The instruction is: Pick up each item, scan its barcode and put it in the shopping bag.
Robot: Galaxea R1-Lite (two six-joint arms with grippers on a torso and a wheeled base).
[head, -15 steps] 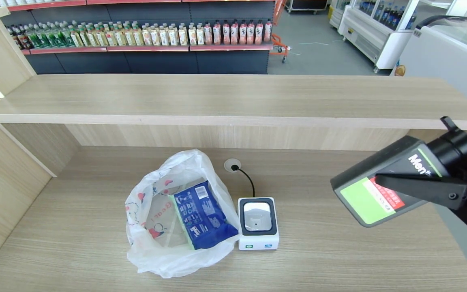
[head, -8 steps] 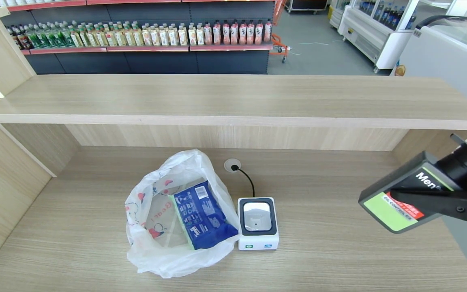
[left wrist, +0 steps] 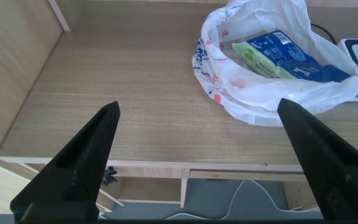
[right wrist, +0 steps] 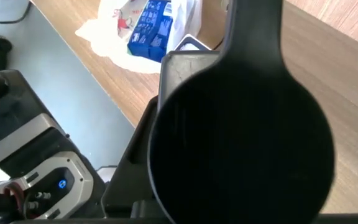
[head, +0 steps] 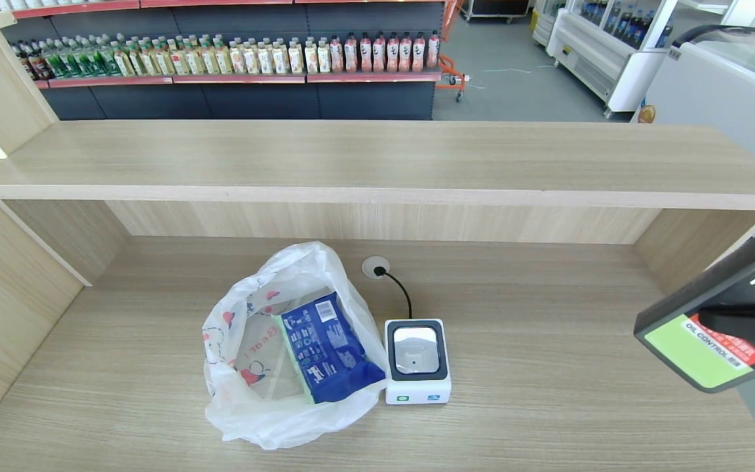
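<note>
Head view: the pump bottle now sits at the far right edge of the frame, above the right end of the surface (head: 548,406). Over the last second it travels right and nearer, away from the scanner (head: 417,357). The right gripper (head: 718,321) pinches it, one finger lying across the labelled face. The bag (head: 266,419) and the packet (head: 328,347) inside it hold their positions, the bag touching the scanner's left side.

Left wrist view: the left gripper (left wrist: 199,104) hangs over the near left part of the surface. Its fingers (left wrist: 79,168) are spread with nothing between them. The bag lies farther right.

Right wrist view: the bottle blocks the centre. The bag, packet and scanner lie well apart from it, beyond its far end.

Judgement: the bottle is withdrawing from the scanner, so the scan step probably remains open. The bottle must return over the scanner window before bagging.
</note>
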